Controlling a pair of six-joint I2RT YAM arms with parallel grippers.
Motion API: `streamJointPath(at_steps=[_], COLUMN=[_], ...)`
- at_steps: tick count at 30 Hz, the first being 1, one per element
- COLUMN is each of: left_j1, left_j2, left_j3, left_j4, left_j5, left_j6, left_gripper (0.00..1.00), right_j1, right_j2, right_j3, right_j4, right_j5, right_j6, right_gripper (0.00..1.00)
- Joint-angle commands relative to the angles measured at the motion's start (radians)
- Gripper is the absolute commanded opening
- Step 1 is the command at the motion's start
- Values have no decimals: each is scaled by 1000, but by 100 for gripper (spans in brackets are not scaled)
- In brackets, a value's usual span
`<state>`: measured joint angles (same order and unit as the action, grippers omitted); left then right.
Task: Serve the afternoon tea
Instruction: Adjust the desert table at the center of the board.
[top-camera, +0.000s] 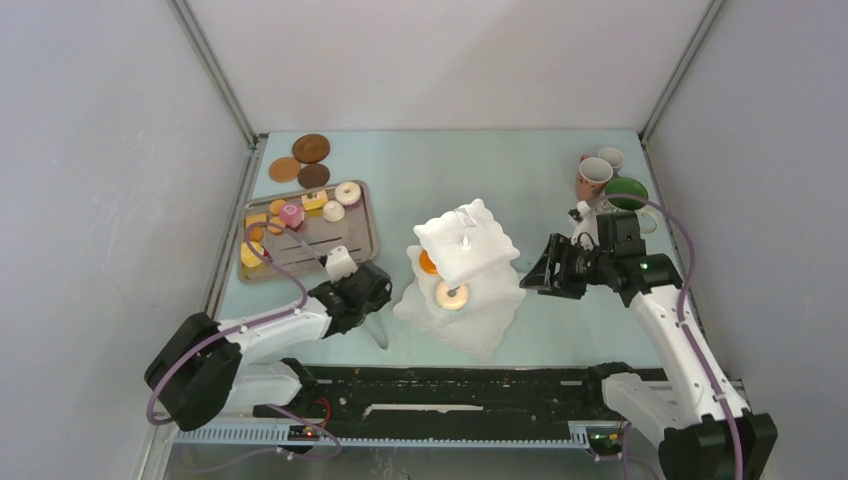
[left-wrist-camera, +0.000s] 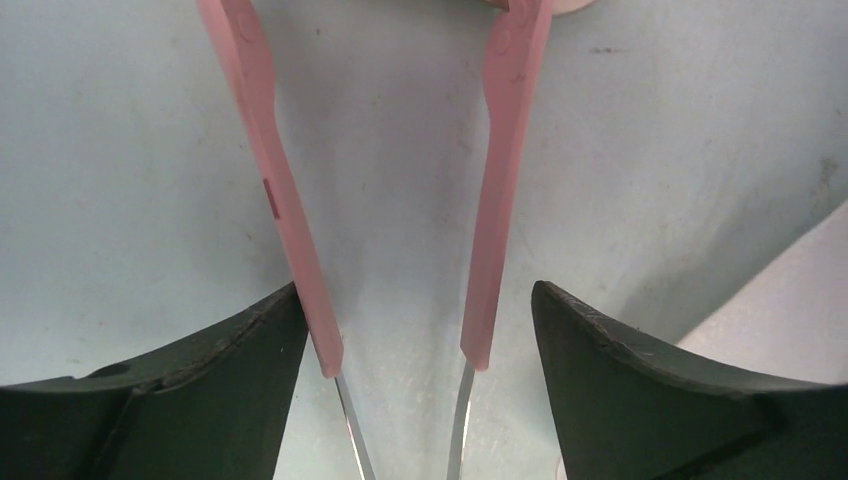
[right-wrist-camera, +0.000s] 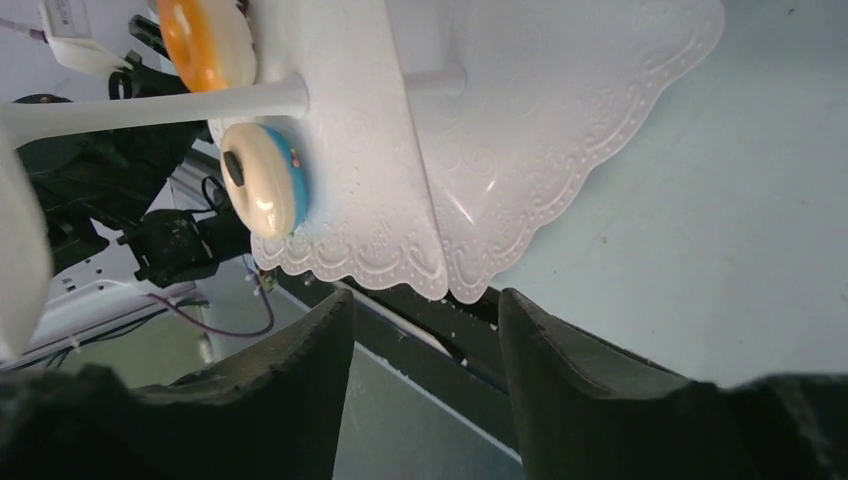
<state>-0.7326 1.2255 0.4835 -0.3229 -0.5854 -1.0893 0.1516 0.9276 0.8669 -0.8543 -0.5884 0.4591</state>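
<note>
The white three-tier stand (top-camera: 478, 240) is at the table's middle, with a donut (top-camera: 452, 296) and an orange biscuit (top-camera: 428, 262) on the middle tier. My right gripper (top-camera: 535, 275) is just right of the stand, open and empty. In the right wrist view, its fingertips (right-wrist-camera: 425, 295) are close to the lowest tier's scalloped edge (right-wrist-camera: 440, 270), below the donut (right-wrist-camera: 262, 180). My left gripper (top-camera: 372, 305) is open left of the stand and straddles the pink tongs (left-wrist-camera: 495, 180). One finger (left-wrist-camera: 270, 340) touches a tong arm; the other is apart.
A grey metal tray (top-camera: 350, 245) at the left holds several small cakes and donuts. Three brown coasters (top-camera: 311, 148) lie behind it. Three mugs, pink (top-camera: 594, 177), pale (top-camera: 610, 158) and green-inside (top-camera: 627, 193), stand at the back right, close behind the right arm.
</note>
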Motion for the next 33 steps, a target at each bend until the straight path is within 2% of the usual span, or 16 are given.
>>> streamJointPath(at_steps=[1, 5, 11, 15, 18, 26, 30, 33], left_j1=[-5, -4, -4, -3, 0, 2, 2, 3], left_j2=[-66, -173, -307, -352, -355, -334, -324, -301], left_j3=[-49, -69, -111, -133, -135, -138, -148, -151], left_j4=[-56, -91, -115, -124, -124, -87, -60, -28], left_j5=[129, 147, 188, 191, 197, 206, 210, 211], left_j6=[25, 46, 58, 57, 59, 69, 69, 68], left_gripper=[88, 94, 96, 97, 98, 100, 100, 100], right_j1=[-2, 21, 67, 110, 158, 271, 272, 268], right_j2=[66, 106, 158, 168, 128, -56, -88, -67], right_j3=[-17, -20, -31, -54, -86, -213, -223, -223], right_j4=[21, 54, 144, 160, 164, 246, 272, 246], right_j5=[-80, -41, -40, -42, -37, -46, -65, -62], right_j6=[-72, -89, -62, -40, -4, 209, 231, 221], right_gripper=[53, 48, 31, 20, 15, 17, 30, 32])
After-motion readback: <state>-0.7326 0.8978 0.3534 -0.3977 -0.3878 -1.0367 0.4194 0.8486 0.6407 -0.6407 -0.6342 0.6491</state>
